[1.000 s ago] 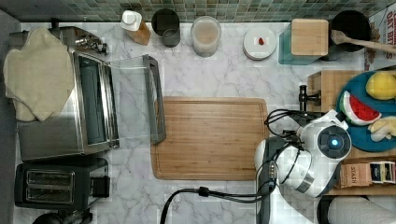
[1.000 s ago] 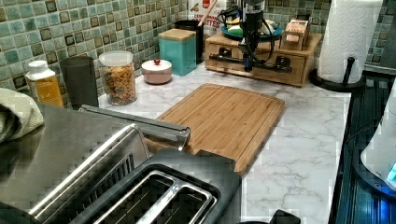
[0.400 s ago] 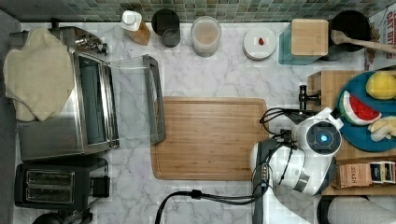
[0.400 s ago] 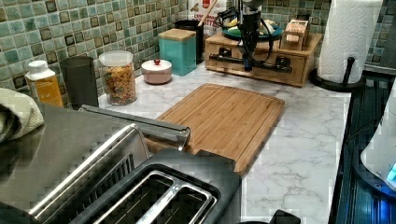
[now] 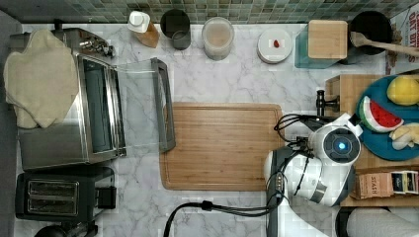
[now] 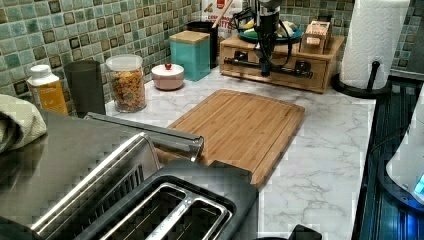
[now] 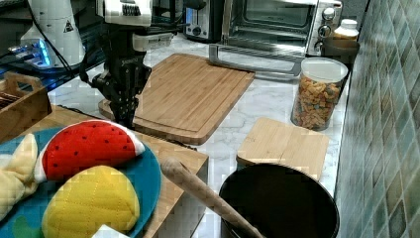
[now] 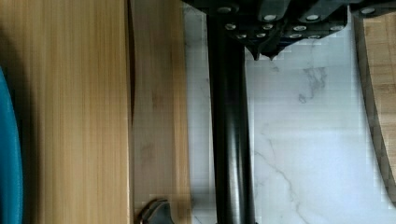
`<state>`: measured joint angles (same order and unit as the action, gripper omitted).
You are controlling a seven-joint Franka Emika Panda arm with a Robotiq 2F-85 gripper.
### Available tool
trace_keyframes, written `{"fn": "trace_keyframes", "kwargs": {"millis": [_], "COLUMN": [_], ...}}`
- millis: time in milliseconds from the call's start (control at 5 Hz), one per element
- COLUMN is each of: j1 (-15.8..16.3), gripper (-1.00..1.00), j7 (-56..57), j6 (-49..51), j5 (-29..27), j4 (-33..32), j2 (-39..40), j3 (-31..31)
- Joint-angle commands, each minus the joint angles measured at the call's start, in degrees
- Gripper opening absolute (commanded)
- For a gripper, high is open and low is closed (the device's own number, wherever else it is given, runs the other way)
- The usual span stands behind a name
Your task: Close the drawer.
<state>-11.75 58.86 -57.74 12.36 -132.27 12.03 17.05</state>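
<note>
Bamboo drawer [image 8: 159,116] is seen at the front of the bamboo organiser box [image 8: 70,116], which is set on the marble counter [image 8: 308,140] at the top view's right. In the wrist view a narrow strip of drawer front is exposed between the box top and the black bar handle [image 8: 231,140], so the drawer is read as shut and flush.

Gripper [image 8: 264,53] is held vertical, tips down, just on the counter side of the handle. Its fingertips are drawn together with nothing clamped between them. Tips are seen right against the bar; actual contact cannot be confirmed.

In the left view the gripper [image 6: 264,67] is lined up at the middle of the drawer front [image 6: 287,77]. In the right view the gripper [image 7: 124,109] is placed between the cutting board [image 7: 190,94] and the box edge.

The cutting board's near edge is just beside the gripper, on the side away from the drawer. A blue plate [image 5: 375,143] with plush fruit is carried on the box top, above the drawer.
</note>
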Motion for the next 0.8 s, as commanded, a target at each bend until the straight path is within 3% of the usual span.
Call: {"fn": "trace_keyframes", "kwargs": {"millis": [200,800], "j1": [-5.91,-5.10], "gripper": [-1.00,-1.00], "j7": [-2.70,-2.53], "j6": [-2.07,-2.13], "j5": [3.44,3.17], "j4": [7.03,7.02], "j2": [-2.27,-2.21], "j3": [8.56,9.38]}}
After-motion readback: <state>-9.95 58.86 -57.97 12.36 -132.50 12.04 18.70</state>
